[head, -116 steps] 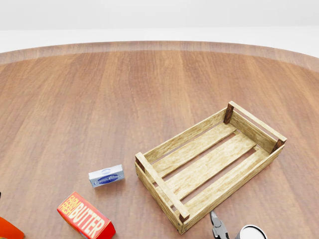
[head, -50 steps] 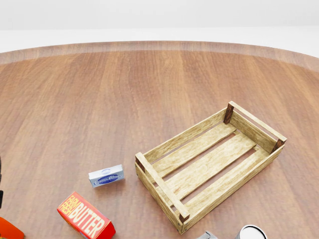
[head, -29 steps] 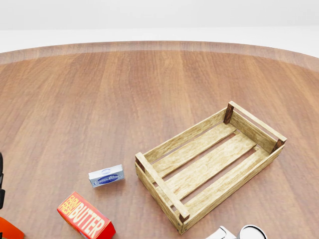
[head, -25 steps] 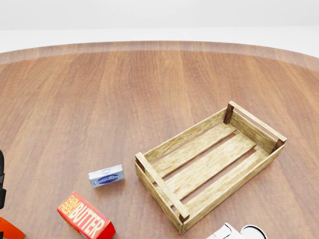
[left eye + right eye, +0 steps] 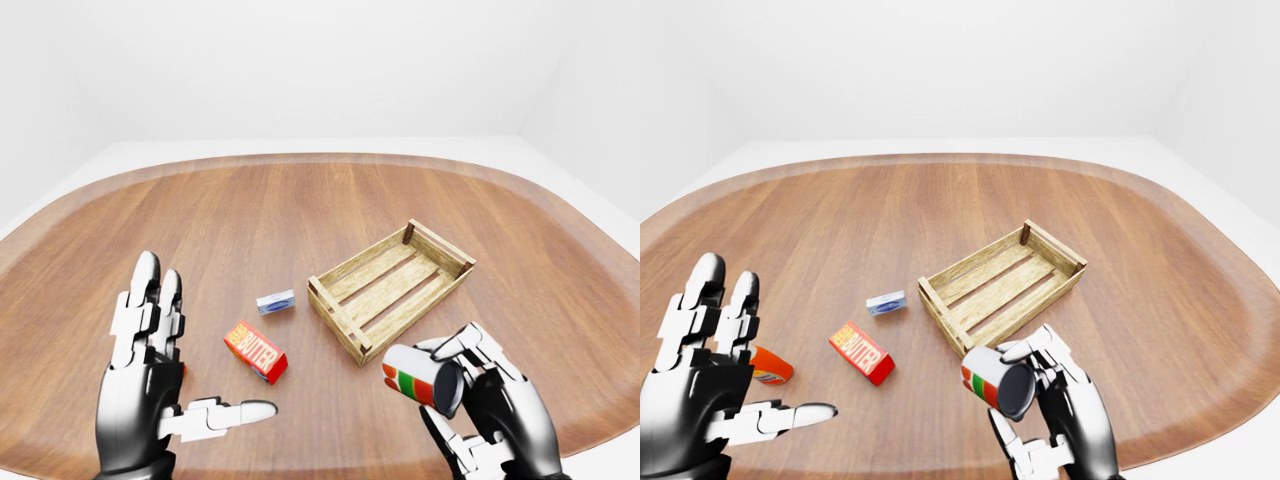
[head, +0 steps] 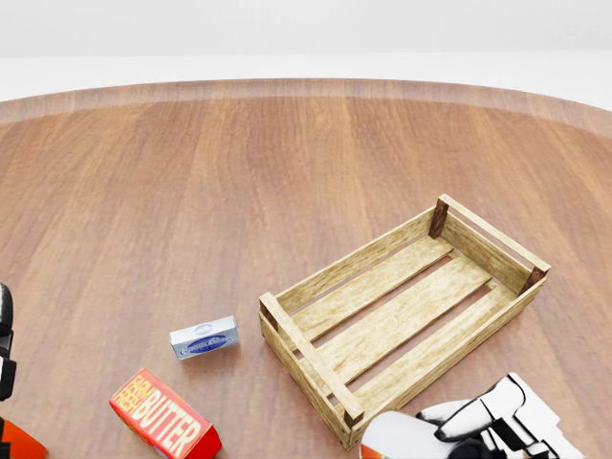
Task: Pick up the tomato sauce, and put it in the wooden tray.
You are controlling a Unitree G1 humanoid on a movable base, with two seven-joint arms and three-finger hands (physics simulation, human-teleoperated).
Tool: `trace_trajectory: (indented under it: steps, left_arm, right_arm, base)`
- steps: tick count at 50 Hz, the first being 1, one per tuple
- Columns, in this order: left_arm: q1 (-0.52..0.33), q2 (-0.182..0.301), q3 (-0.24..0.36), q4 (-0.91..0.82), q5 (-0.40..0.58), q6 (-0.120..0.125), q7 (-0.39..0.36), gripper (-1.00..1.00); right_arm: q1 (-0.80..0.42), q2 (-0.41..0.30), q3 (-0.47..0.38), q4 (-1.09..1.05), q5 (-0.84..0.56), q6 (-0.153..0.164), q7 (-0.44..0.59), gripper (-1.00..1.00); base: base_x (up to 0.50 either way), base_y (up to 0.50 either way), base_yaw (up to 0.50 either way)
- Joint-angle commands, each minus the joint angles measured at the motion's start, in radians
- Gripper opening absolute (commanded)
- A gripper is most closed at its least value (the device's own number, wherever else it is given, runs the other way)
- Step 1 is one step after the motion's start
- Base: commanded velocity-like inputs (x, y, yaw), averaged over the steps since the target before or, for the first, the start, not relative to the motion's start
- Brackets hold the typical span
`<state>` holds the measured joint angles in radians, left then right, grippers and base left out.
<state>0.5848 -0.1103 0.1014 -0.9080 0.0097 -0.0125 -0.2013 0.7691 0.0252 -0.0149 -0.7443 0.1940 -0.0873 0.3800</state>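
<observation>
Right hand (image 5: 495, 405) is holding the tomato sauce (image 5: 420, 379) can, with its fingers (image 5: 455, 345) curling around the can's side. The can is tipping on its side in the grip, up off the table (image 5: 300, 215), near the bottom right of the left-eye view. So the picking up part looks done, I think.

Left hand (image 5: 150, 385) is wide open at the near left, fingers spread and thumb sticking out. It is holding nothing and touching nothing.

A little farther out, a red butter box (image 5: 256, 351) is lying on the table between the two hands. An orange thing (image 5: 768, 365) is peeking out just behind the left hand in the right-eye view (I cannot tell what it is). A bit farther still, a small blue and white packet (image 5: 275, 301) is lying just to the left of the wooden tray (image 5: 432, 241).

The tray is sitting past the can, up and a little to the left of it in the left-eye view, and nothing is lying inside it. The can is near the tray's closest corner but not over it yet.

What is left, I think, is carrying the can over the tray, lowering it between the walls and letting go.
</observation>
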Motion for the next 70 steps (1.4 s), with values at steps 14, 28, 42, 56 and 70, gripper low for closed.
trace_trajectory:
  steps: [14, 28, 42, 56, 70]
  left_arm:
    - [0.003, -0.005, 0.003, 0.001, 0.001, -0.004, -0.006, 1.00]
    - [-0.007, 0.002, 0.000, 0.013, 0.002, -0.001, 0.001, 1.00]
    - [-0.004, -0.013, 0.022, 0.010, -0.013, -0.004, -0.019, 1.00]
    - [0.003, -0.018, 0.026, 0.004, -0.017, -0.008, -0.026, 1.00]
    - [-0.001, -0.020, 0.026, 0.006, -0.013, -0.004, -0.026, 1.00]
  right_arm:
    - [-0.286, -0.065, 0.144, -0.070, -0.176, 0.083, -0.297, -1.00]
    - [-0.502, -0.053, 0.169, -0.004, -0.280, 0.175, -0.386, -1.00]
    - [-0.761, 0.006, 0.197, 0.326, -0.422, 0.175, -0.462, -1.00]
    - [-0.940, 0.043, 0.154, 0.647, -0.504, 0.147, -0.511, -1.00]
    - [-1.071, 0.019, 0.087, 0.894, -0.521, 0.057, -0.569, -1.00]
  base:
    - [0.00, 0.00, 0.00]
    - [0.00, 0.00, 0.00]
    - [0.00, 0.00, 0.00]
    - [0.00, 0.00, 0.00]
    - [0.00, 0.00, 0.00]
